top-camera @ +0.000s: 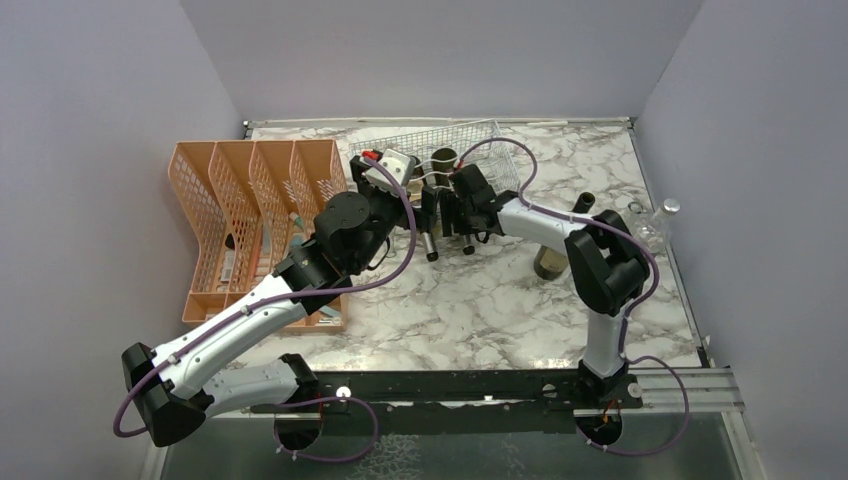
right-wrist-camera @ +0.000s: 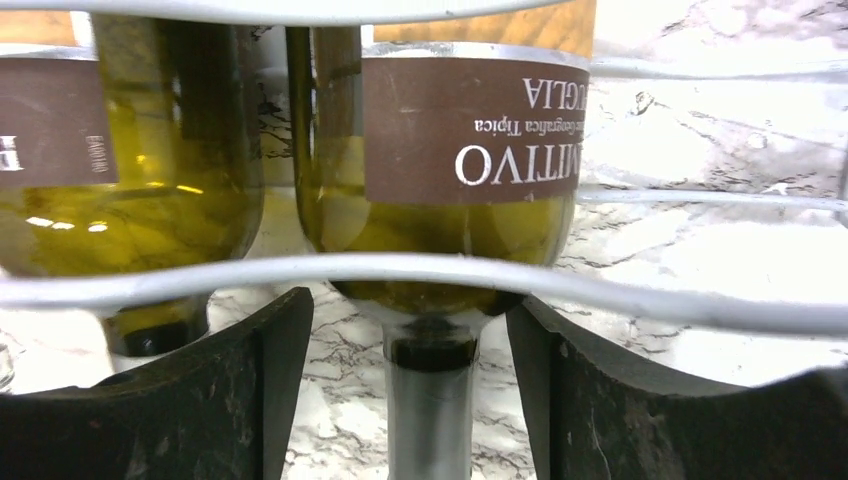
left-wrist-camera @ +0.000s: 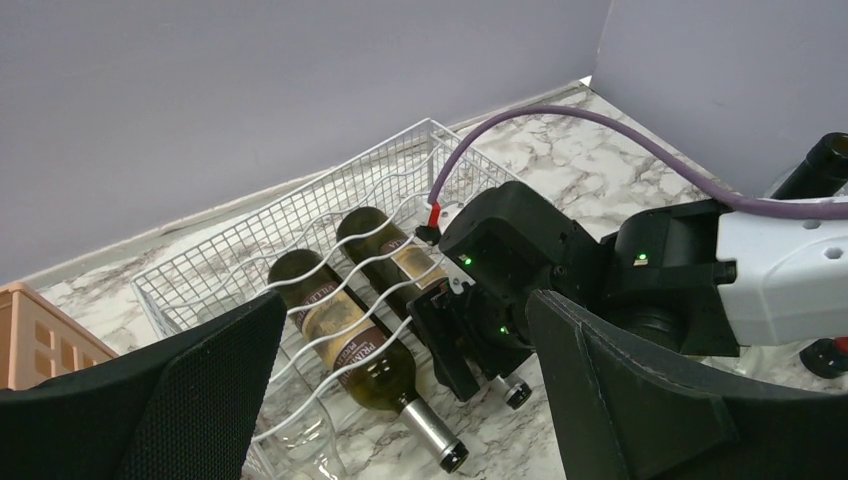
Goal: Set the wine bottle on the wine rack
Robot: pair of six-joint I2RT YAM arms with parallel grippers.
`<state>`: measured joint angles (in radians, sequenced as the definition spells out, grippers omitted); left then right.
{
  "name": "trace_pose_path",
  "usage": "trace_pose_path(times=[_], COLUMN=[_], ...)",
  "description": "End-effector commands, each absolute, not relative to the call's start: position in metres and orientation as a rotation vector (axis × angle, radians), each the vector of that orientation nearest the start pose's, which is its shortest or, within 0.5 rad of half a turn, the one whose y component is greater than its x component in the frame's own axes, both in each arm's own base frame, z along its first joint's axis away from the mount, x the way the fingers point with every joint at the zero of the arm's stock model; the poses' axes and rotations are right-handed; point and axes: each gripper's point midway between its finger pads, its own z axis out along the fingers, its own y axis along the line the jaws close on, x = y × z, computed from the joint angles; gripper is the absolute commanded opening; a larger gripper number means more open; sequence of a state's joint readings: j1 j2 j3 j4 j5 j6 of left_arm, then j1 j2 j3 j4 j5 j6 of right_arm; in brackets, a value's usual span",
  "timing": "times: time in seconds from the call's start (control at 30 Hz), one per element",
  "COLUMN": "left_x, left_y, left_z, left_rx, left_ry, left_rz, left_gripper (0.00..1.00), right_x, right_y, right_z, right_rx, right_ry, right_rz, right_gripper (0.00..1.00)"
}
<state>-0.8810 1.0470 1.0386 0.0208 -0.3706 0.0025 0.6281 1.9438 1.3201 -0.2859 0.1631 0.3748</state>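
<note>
The jaws of the right gripper [right-wrist-camera: 408, 310] stand parted, one finger on each side of the neck of the wine bottle [right-wrist-camera: 465, 150]. A gap shows on both sides, and nothing is clamped. The wine bottle lies on its side in a wavy cradle of the white wire wine rack [left-wrist-camera: 250, 235], neck pointing out of the front. A second bottle [left-wrist-camera: 340, 335] lies in the adjacent cradle to the left. The jaws of the left gripper [left-wrist-camera: 405, 310] are spread wide and hold nothing. The rack stands on the marble table [left-wrist-camera: 610, 150], beside an orange mesh file organiser [top-camera: 250, 200].
</note>
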Motion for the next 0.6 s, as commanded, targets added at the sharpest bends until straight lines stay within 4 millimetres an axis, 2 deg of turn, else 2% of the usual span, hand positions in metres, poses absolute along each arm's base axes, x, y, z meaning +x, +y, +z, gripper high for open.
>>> trace_pose_path(times=[0.0,0.23,0.33,0.43,0.57], left_x=[0.279,0.271,0.269,0.267,0.268], left_y=[-0.241,-0.235,-0.234,-0.234,-0.243], left_z=[0.390,0.405,0.406,0.406,0.404], left_rx=[0.369,0.357,0.357,0.354,0.372], left_ry=[1.461,1.423,1.416,1.408,1.391], left_rz=[-0.446,-0.470,-0.479,-0.494,-0.518], left_gripper=[0.99,0.99,0.99,0.99,0.99], right_x=[0.395,0.373,0.362,0.353,0.343], right_y=[0.259,0.248,0.237,0.219,0.180], right_z=[0.096,0.159,0.196,0.239,0.291], right_rx=[-0.228,-0.291,-0.295,-0.259,-0.148], right_ry=[2.357,2.237,2.161,2.051,1.912], right_rz=[0.237,0.310,0.321,0.307,0.212], right_gripper=[0.74,0.75,0.75,0.75,0.74])
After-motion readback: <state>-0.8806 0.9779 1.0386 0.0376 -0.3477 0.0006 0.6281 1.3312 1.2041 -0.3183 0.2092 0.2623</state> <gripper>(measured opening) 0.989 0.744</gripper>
